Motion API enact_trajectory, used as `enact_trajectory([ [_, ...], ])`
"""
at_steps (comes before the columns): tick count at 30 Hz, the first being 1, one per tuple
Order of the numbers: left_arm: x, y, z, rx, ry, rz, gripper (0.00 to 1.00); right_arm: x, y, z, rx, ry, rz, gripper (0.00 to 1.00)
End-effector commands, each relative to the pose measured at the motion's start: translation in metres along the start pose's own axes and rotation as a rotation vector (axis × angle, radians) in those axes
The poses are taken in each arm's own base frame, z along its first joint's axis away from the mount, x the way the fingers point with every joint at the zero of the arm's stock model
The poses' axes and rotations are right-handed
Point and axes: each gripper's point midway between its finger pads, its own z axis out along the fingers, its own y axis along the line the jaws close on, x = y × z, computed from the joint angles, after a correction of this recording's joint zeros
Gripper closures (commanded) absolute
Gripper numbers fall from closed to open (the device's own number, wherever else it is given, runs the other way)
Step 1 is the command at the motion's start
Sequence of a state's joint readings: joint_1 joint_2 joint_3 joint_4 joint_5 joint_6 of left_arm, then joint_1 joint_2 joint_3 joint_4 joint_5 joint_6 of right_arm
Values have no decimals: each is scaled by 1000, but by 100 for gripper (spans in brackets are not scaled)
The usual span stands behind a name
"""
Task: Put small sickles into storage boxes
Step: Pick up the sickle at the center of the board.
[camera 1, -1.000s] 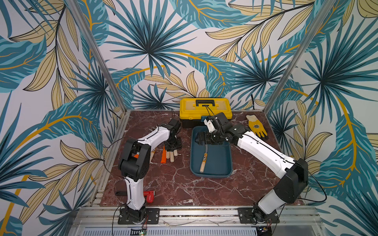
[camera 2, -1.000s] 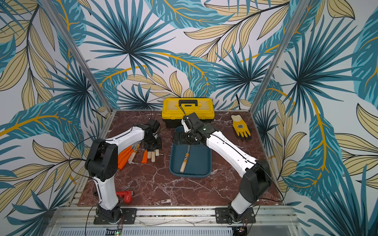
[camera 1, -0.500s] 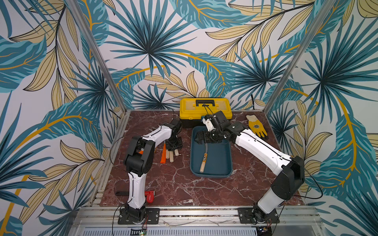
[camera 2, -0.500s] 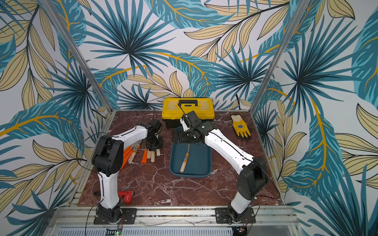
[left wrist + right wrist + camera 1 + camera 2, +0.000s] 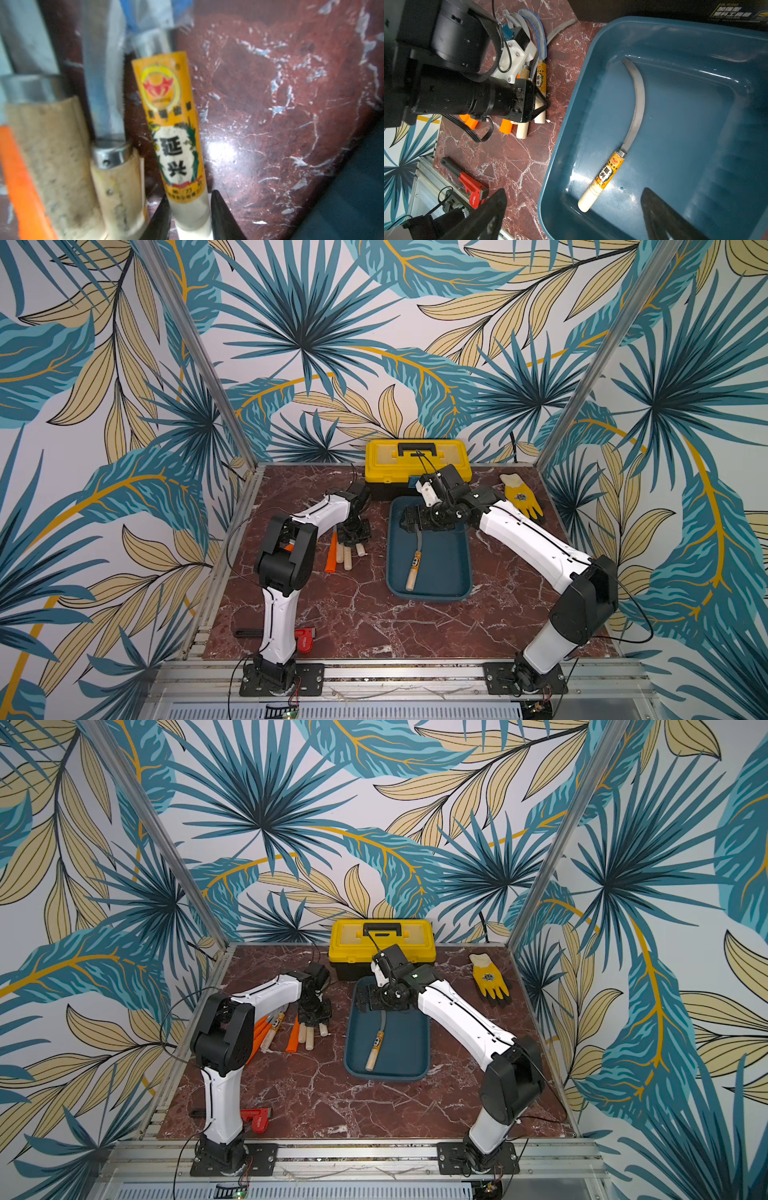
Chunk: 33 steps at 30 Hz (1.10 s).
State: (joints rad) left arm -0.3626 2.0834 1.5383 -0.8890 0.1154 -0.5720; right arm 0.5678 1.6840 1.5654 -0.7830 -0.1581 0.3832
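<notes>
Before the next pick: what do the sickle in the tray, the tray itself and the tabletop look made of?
Sickle blade: dull grey metal, fine teeth along one edge. Handle: pale bare wood, orange printed label, metal collar. Tray: probably plastic, dark teal, glossy, moulded rounded corners. Tabletop: polished red-brown marble look, white veins; stone or print, cannot tell.

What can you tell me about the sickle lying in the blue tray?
The sickle has a thin, curved grey blade, seemingly fine-toothed along its inner edge, set through a metal collar into a pale wooden handle. The handle is wrapped with an orange-yellow label bearing a red emblem and black characters. It lies flat and alone on the floor of the tray, blade tip towards the yellow toolbox; nothing grips it.
</notes>
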Motion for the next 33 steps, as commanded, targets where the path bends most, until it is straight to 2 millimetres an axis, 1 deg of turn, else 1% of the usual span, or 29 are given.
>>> enact_trajectory([
  [1,2,6,16,-22,30,-4,73,7,-6,5,16,34,-8,0],
  [3,2,6,17,-27,31,-3,74,8,-7,4,16,34,-9,0],
  [5,2,7,18,-31,32,-3,79,8,-8,3,16,34,-10,0],
  [8,1,7,18,-35,25,-9,81,8,-9,1,18,31,-8,0],
  [9,1,7,18,-37,25,-10,86,9,-10,0,18,32,-7,0],
  [10,0,7,17,-36,23,-13,87,10,-10,0,19,33,-7,0],
  [11,-1,7,16,-35,20,-14,92,10,-11,-1,21,30,-6,0],
  [12,-1,6,14,-31,16,-16,94,11,-11,-3,20,30,-6,1],
  [13,-1,5,13,-29,13,-18,99,11,-11,-4,20,29,-3,0],
  [16,-3,1,7,-12,5,-21,100,13,-12,-7,20,23,-2,0],
  [24,-6,-5,-22,23,-54,-22,100,17,-13,-15,19,9,17,0],
  [33,5,-7,-47,49,-90,-16,100,24,-13,-23,3,-7,64,0],
])
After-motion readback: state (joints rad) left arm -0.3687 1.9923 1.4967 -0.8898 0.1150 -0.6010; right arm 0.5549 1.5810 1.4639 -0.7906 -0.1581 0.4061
